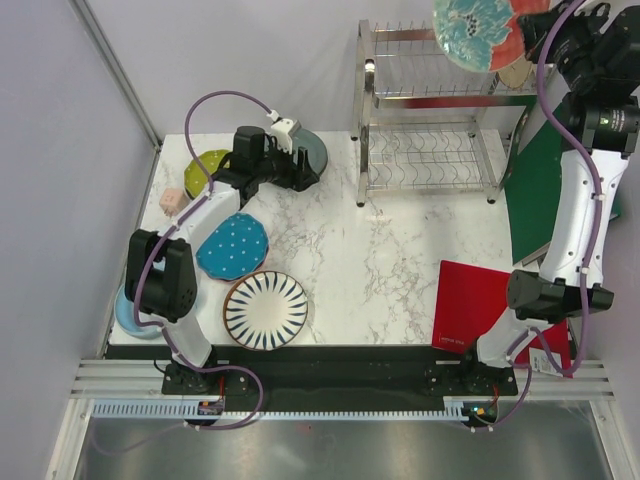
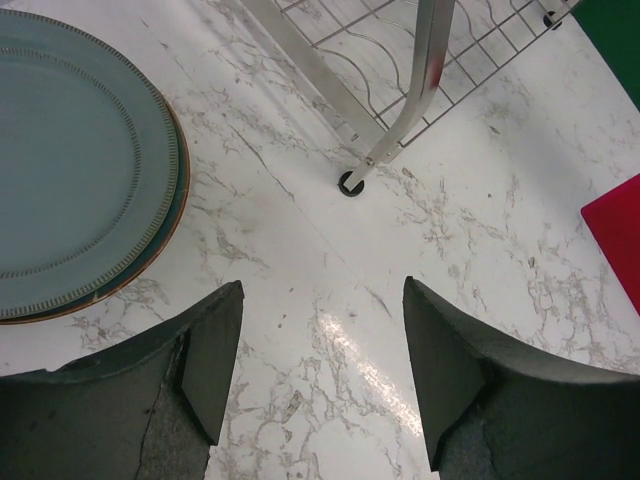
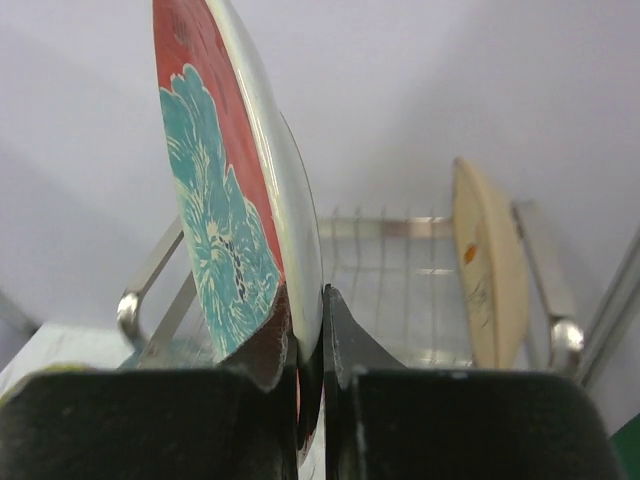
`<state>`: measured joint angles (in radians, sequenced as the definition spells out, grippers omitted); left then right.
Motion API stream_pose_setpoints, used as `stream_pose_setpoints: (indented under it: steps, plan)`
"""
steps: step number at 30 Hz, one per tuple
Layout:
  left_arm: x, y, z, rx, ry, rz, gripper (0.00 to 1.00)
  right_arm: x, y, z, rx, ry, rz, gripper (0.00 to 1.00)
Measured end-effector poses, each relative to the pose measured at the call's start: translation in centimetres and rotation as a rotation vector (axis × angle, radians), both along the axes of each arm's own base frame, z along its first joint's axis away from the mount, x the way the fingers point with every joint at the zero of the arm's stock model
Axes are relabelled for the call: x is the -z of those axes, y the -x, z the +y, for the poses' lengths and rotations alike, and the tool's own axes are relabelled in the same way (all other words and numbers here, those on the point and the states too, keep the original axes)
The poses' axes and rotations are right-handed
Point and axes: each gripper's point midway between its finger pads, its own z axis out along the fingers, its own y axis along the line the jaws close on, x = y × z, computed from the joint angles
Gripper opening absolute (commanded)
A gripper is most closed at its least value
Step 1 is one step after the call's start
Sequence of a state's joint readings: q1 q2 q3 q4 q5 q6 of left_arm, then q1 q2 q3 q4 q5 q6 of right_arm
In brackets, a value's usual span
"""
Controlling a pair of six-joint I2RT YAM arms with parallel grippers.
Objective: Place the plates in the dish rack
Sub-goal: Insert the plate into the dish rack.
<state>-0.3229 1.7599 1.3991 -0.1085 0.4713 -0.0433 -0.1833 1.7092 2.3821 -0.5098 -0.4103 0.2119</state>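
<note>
The top external view looks steeply down from above and behind the arm bases (image 1: 190,375), wide enough to hold the whole counter (image 1: 380,260), with the dish rack (image 1: 430,150) at upper right. The left wrist view hangs close over the counter, facing down past the left tool (image 2: 323,290) at its lower edge; the rack's foot at its top also shows overhead. The right wrist view looks nearly level past the right tool (image 3: 308,300), very near a flowered plate (image 3: 240,200), toward the rack's upper tier, at the overhead frame's top right.
</note>
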Motion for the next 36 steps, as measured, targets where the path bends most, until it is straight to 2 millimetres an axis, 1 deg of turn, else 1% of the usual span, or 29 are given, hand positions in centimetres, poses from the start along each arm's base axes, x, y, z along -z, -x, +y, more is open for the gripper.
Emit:
stream_pose_setpoints:
  steps: [3, 6, 10, 12, 16, 19, 23, 27, 33, 36]
  plan:
    - [-0.2, 0.2, -0.6, 0.006, 0.014, 0.0, 0.72, -2.0, -1.5, -2.4, 0.139, -0.011, -0.088, 0.0]
    - [0.3, 0.6, -1.1, 0.013, 0.016, 0.012, 0.72, -3.3, -2.6, -4.8, 0.283, 0.011, -0.159, 0.0]
    - [1.3, 1.2, -1.2, 0.016, 0.013, 0.04, 0.72, -3.5, -2.8, -7.6, 0.47, 0.076, -0.185, 0.0]
    - [1.5, 1.3, -1.2, 0.014, 0.014, 0.047, 0.72, -3.6, -2.8, -8.8, 0.543, 0.108, -0.189, 0.0]
    - [1.5, 1.2, -1.3, 0.011, 0.02, 0.048, 0.72, -3.0, -3.0, -9.9, 0.622, 0.156, -0.169, 0.0]
    - [1.4, 1.1, -1.3, 0.01, 0.025, 0.043, 0.72, -2.5, -3.2, -10.2, 0.648, 0.183, -0.154, 0.0]
    - [1.6, 0.9, -1.4, 0.008, 0.03, 0.046, 0.72, -2.1, -3.5, -10.0, 0.659, 0.21, -0.141, 0.0]
    - [2.3, 0.7, -1.6, 0.005, 0.035, 0.063, 0.72, -2.3, -3.7, -9.3, 0.679, 0.254, -0.156, 0.0]
    - [2.9, 0.8, -1.7, 0.007, 0.038, 0.08, 0.72, -3.5, -3.6, -7.7, 0.682, 0.317, -0.201, 0.0]
    - [2.9, 0.7, -1.7, 0.006, 0.041, 0.079, 0.72, -3.0, -3.7, -7.3, 0.686, 0.339, -0.191, 0.0]
